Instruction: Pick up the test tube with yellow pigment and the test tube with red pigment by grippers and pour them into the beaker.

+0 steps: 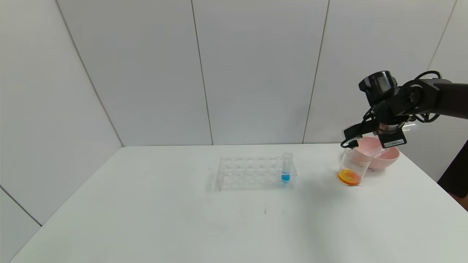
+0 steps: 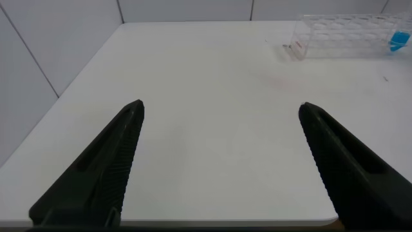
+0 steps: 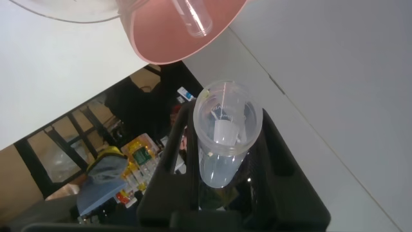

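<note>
Right hand (image 1: pixel 380 140): above the far right part of the desk (image 1: pixel 182 219), over the beaker and the pink bowl; its fingers are clenched on a clear test tube (image 3: pixel 225 138), which looks empty in the right wrist view. I cannot tell which pigment it carried.
Left hand (image 2: pixel 222 161): parked raised near the left edge of the desk, fingers spread wide, holding nothing.
Beaker (image 1: pixel 353 166): stands on the desk just beside the pink bowl (image 1: pixel 384 155); an orange-yellow liquid lies at its bottom.
Second tube (image 3: pixel 193 16): lies inside the pink bowl, seemingly empty.
Rack (image 1: pixel 254 172): clear, mid desk, holds only the blue-tipped tube (image 1: pixel 286 168).
Handling: the tube seems light, stiff, smooth and breakable; I judge a moderate squeeze on the middle of its wall is best, not at the rim.
Progress: both pigments seem already poured.
</note>
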{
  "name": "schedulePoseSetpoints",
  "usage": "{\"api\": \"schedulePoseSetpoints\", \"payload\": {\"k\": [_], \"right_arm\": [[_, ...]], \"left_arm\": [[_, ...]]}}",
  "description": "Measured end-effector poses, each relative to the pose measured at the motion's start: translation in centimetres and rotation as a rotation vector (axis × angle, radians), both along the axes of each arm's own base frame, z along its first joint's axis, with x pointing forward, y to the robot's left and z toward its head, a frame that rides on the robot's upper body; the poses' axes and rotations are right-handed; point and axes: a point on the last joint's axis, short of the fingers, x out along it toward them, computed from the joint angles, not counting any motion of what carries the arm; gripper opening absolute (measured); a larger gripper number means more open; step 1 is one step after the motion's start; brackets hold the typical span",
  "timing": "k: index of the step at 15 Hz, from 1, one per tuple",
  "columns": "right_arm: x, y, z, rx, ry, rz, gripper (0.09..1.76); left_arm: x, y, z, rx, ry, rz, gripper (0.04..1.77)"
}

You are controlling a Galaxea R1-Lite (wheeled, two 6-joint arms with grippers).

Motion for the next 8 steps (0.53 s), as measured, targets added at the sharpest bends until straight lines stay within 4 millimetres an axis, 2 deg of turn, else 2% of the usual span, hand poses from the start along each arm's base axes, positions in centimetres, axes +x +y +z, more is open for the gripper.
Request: {"api": "schedulePoseSetpoints", "payload": {"k": [2,4,6,8], "right_arm": [[0.0,0.0,0.1,0.016,-0.010,0.002,0.51],[0.0,-0.1,0.3,0.109,-0.034,0.031,0.51],[-0.4,-1.4,1.2,0.168,-0.060,0.023,0.51],[-1.0,-3.4,2.1,0.315,-0.112,-0.001,0.51]], "left_arm": [[0.0,0.0,0.0,0.000,0.000,0.000,1.72],[0.0,0.0,0.0,0.000,0.000,0.000,1.72],[0.0,0.0,0.0,0.000,0.000,0.000,1.72],[0.0,0.0,0.0,0.000,0.000,0.000,1.72]]}}
